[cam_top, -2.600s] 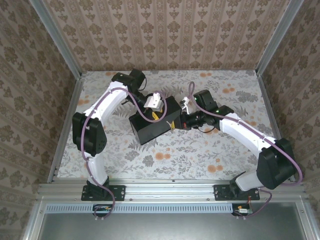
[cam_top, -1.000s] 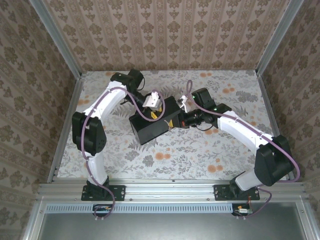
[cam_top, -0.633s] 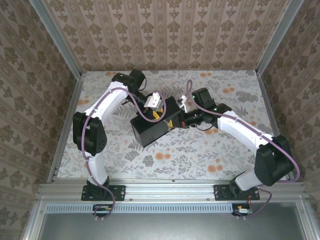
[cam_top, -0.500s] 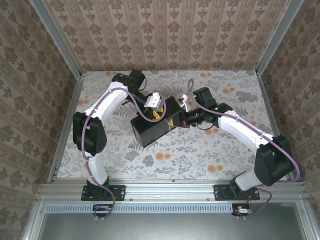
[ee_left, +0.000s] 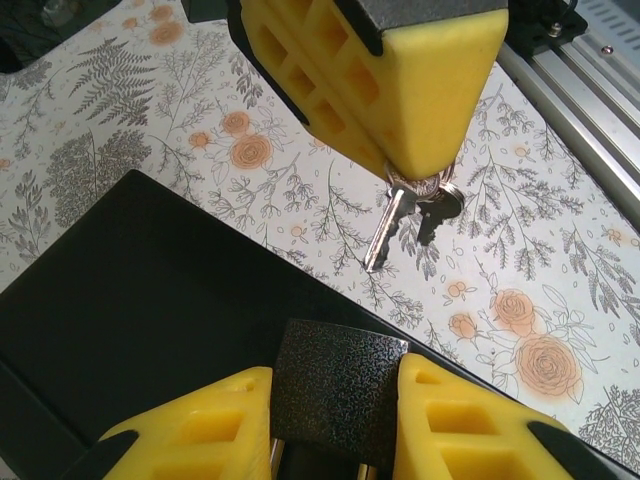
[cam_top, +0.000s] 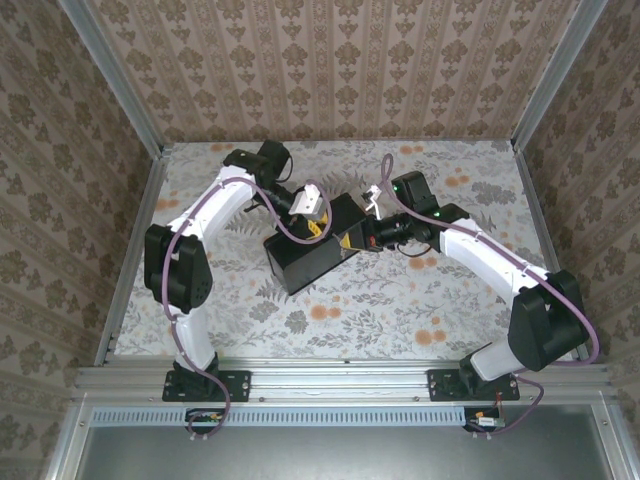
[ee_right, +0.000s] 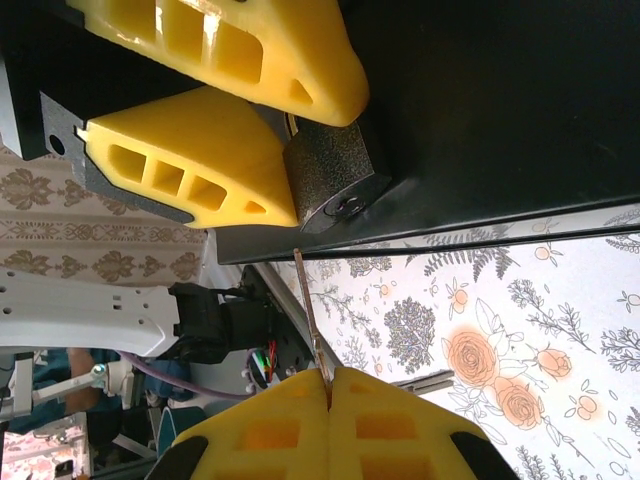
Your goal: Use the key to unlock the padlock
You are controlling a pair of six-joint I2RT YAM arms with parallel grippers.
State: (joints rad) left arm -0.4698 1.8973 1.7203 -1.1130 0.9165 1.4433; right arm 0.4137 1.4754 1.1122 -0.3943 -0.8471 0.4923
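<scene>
While the black box lies at an angle in the middle of the flowered table, both arms meet at its near long edge. The left claw comes from the far left and the right claw from the right.

The padlock sits just at this edge of the box. Its body looks dark and grainy here. In the left wrist view the 2 yellow fingers of the left claw press on its 2 sides, so this claw is clamped on the padlock. In the right wrist view the same padlock shows its round keyhole, and this face is not covered by the fingers.

The right claw is closed, and the key is pinched between its tips. The blade points up toward the padlock, and its tip is near the keyhole but a little to the side of it and apart from it. In the left wrist view the key hangs from the right claw over the table, with a 2nd key on the same ring just beside it.

The box itself is the nearest obstacle, because its black side stands directly behind the padlock. A metal rail runs along the edge of the table, well apart from the keys.
</scene>
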